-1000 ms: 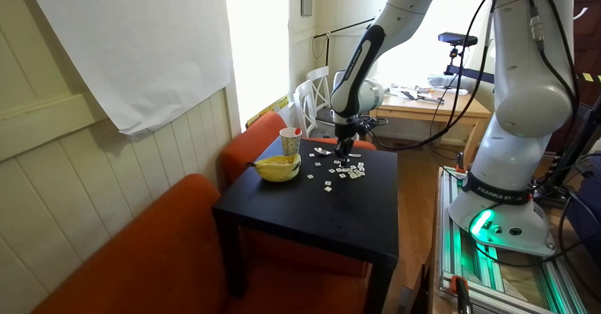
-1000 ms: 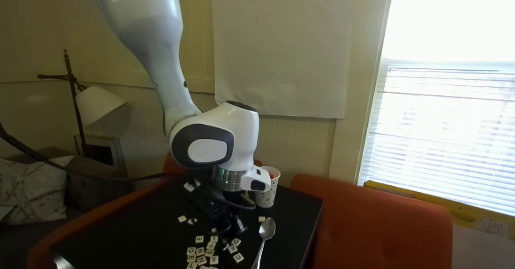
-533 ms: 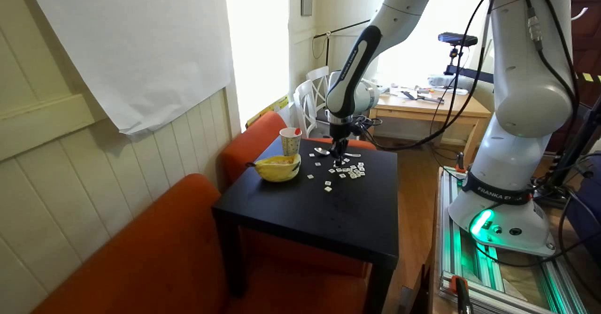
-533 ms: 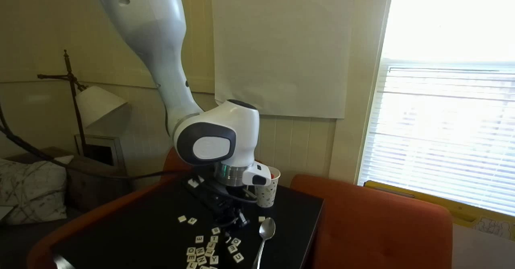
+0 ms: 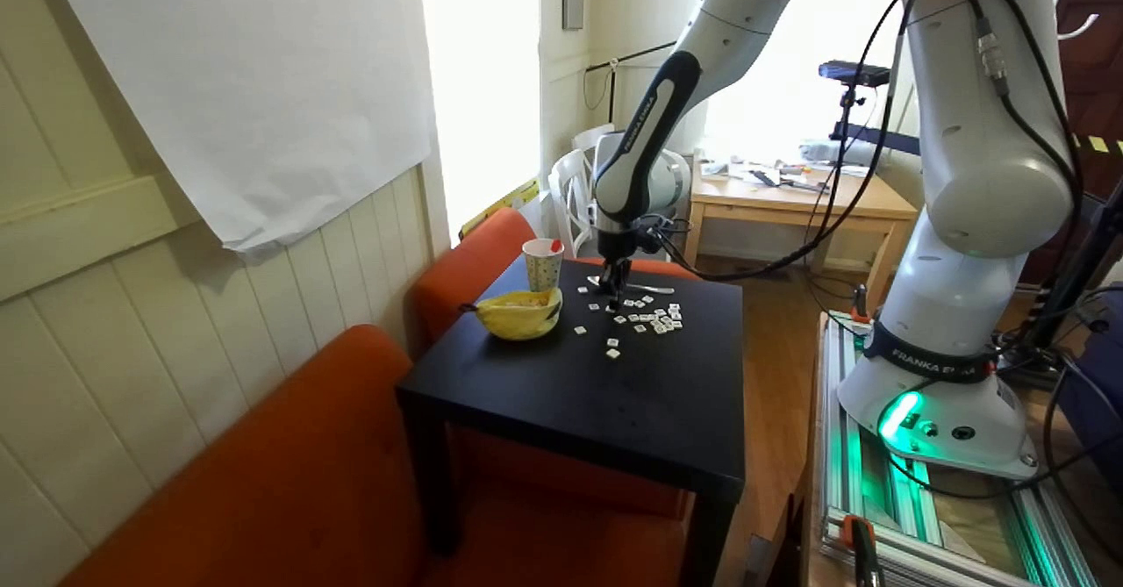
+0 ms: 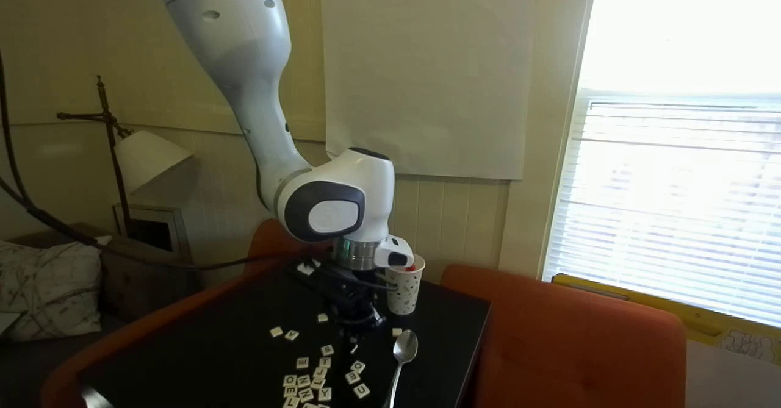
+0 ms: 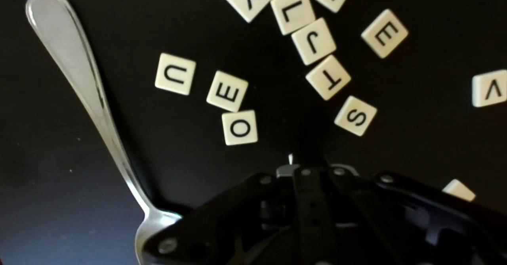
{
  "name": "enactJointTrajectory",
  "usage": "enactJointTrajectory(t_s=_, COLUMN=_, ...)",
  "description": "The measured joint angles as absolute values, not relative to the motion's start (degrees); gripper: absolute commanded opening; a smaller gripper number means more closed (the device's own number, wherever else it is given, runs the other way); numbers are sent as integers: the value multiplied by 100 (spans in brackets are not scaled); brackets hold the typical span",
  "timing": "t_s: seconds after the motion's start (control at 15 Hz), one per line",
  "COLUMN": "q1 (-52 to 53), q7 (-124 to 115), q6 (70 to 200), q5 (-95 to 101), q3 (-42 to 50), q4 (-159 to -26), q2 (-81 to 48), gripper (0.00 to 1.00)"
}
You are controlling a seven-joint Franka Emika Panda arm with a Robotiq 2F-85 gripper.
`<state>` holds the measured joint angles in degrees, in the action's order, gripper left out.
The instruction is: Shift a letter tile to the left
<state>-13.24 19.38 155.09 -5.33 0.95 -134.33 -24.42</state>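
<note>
Several cream letter tiles lie on the black table, with a cluster (image 5: 664, 319) at its right in an exterior view. The wrist view shows U (image 7: 175, 74), E (image 7: 227, 91) and O (image 7: 240, 127) on the left, S (image 7: 355, 116) and V (image 7: 490, 88) on the right. A tile (image 7: 458, 190) is partly hidden by the gripper. My gripper (image 7: 311, 154) points down near the table beyond O and S; it also shows in both exterior views (image 5: 614, 303) (image 6: 352, 338). Its dark fingers look closed together. A small white sliver shows at the tips; I cannot tell whether it is a glint or a tile edge.
A spoon (image 7: 81, 59) lies beside the tiles, its bowl partly under the gripper in the wrist view. A speckled paper cup (image 6: 404, 292) stands close behind the gripper. A yellow banana-shaped bowl (image 5: 519, 317) stands at the left. Orange seats (image 5: 474, 262) border the table (image 5: 561, 403).
My gripper has moved left in an exterior view, and away towards the cup in an exterior view. The pale spot at its tips moved along. The tiles lying on the table look unmoved.
</note>
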Motion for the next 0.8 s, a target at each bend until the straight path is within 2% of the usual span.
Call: enactJointTrajectory(t_s=0.8, q1=-1309, q7=3480, q6=14589, q5=-296, q3=-484, q4=-13152, q2=-2497, gripper=0)
